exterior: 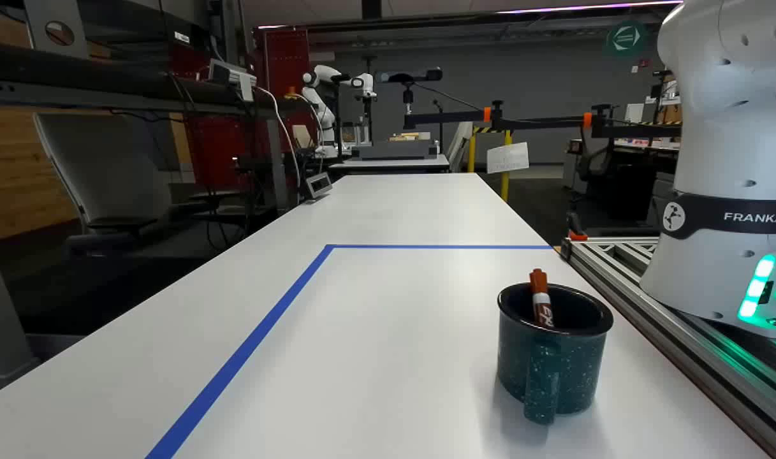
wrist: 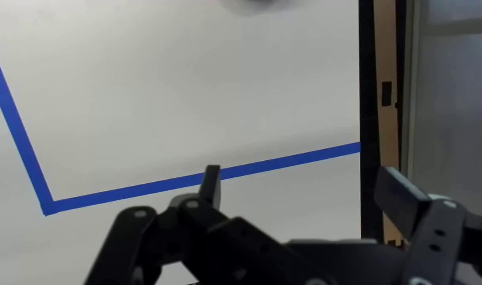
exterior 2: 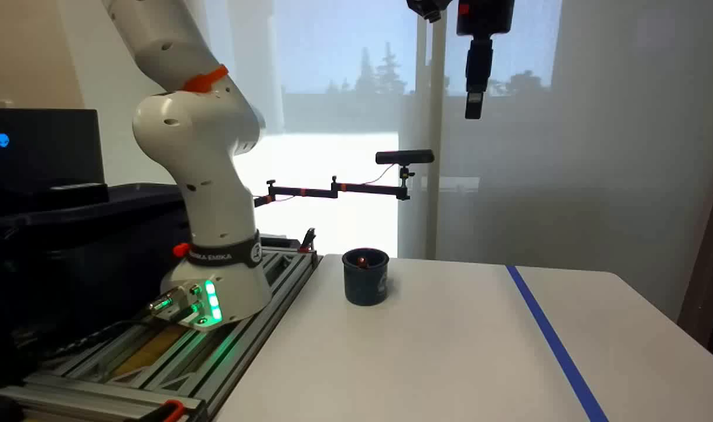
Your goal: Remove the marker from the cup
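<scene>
The cup is a dark teal speckled mug standing upright on the white table, its handle facing the camera in an exterior view. It also shows in an exterior view close to the robot base. The marker leans inside the cup, its red-orange cap above the rim and its lower part hidden. Only its tip shows in an exterior view. My gripper hangs high above the table, well apart from the cup. In the wrist view, my gripper is open and empty. The cup and marker are not clearly seen there.
Blue tape marks lines on the white table. The robot base sits on a metal rail frame along the table edge beside the cup. A camera on a dark arm stands behind the table near the window.
</scene>
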`<state>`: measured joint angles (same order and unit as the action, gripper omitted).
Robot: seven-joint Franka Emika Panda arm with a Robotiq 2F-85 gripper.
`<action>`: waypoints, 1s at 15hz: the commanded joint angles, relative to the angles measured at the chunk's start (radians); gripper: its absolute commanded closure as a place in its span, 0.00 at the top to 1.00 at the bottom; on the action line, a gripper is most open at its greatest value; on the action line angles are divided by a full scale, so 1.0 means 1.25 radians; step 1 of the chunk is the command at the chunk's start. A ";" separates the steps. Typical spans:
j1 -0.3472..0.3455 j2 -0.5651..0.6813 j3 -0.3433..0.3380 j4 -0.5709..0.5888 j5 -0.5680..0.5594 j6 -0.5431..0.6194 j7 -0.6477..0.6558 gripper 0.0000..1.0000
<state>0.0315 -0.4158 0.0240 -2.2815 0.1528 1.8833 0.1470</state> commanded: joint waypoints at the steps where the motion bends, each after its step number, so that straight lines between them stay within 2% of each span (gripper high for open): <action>1: -0.005 0.001 0.004 0.003 0.002 -0.002 -0.002 1.00; 7: -0.005 0.000 0.004 0.006 0.002 -0.002 -0.002 1.00; 10: -0.021 0.018 -0.005 0.021 0.002 -0.057 0.030 1.00; 15: -0.080 0.004 -0.041 -0.022 -0.009 -0.162 0.081 1.00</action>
<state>-0.0325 -0.3909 -0.0076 -2.2848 0.1458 1.7491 0.2118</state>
